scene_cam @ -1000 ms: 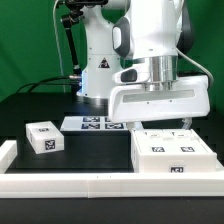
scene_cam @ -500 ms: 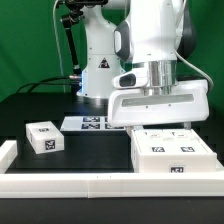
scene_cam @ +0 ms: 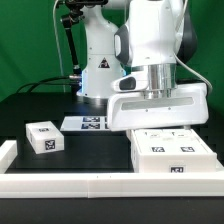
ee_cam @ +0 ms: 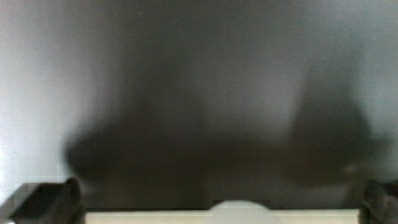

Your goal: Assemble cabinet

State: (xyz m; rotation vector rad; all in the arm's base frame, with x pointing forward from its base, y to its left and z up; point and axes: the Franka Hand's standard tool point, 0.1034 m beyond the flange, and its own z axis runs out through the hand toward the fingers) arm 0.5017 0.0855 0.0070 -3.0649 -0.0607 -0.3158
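The cabinet body [scene_cam: 172,152] is a white box with tags on top, lying at the exterior view's right. A small white tagged block [scene_cam: 43,138] lies at the left. My gripper [scene_cam: 160,126] hangs close over the far edge of the cabinet body, its fingertips hidden behind the wide white hand. In the wrist view the gripper [ee_cam: 210,200] shows two dark fingers [ee_cam: 39,203] far apart at the picture's edges. A white edge with a rounded bump [ee_cam: 240,212] lies between them. The rest of that view is blurred and dark.
The marker board [scene_cam: 92,123] lies flat behind the block, at the foot of the robot base. A long white border rail [scene_cam: 70,184] runs along the front, with a raised end at the left [scene_cam: 8,150]. The table top is black.
The hand has sunk slightly toward the cabinet body. The block, the cabinet body and the marker board have not moved.
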